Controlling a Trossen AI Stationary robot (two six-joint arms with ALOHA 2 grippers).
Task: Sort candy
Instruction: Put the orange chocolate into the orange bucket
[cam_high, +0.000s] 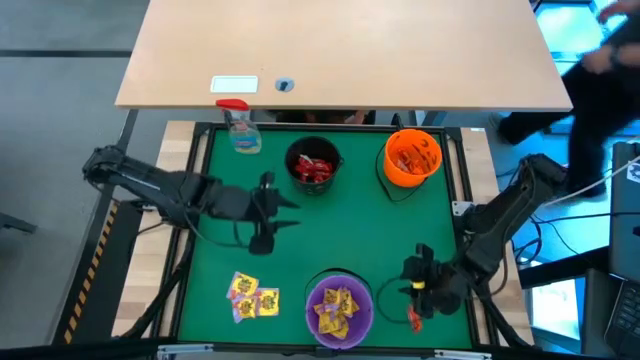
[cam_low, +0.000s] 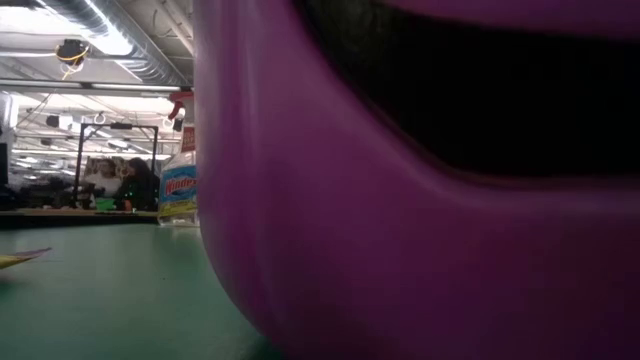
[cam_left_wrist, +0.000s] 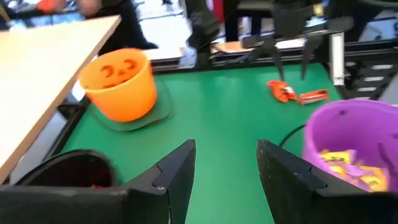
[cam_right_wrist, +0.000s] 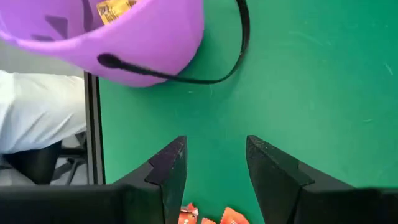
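Candy (cam_high: 253, 298) from above: yellow packets lie loose on the green desk (cam_high: 360, 225) beside the purple bowl (cam_high: 339, 306), orange ones by the right tool (cam_high: 428, 290), left tool (cam_high: 285, 212) mid-desk. Right wrist view shows that tool spread open just over the orange packets (cam_right_wrist: 211, 216); left wrist view shows its tool (cam_left_wrist: 225, 163) open too. They look feather-light, crinkly and slippery, so pinching one flat across its middle seems best.

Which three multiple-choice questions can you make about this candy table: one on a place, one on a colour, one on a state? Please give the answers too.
1. Where do the loose yellow candies lie?
A. Beside the purple bowl
B. Inside the orange bowl
C. On the wooden table

2. What colour are the candies under the right pincer?
A. Yellow
B. Orange
C. Blue

3. How is the left pincer?
A. Shut on a candy
B. Open and empty
C. Out of view

Answers: 1 A, the high view shows them on the mat beside that bowl. 2 B, the right wrist view shows orange wrappers. 3 B, its fingers stand apart with nothing between.
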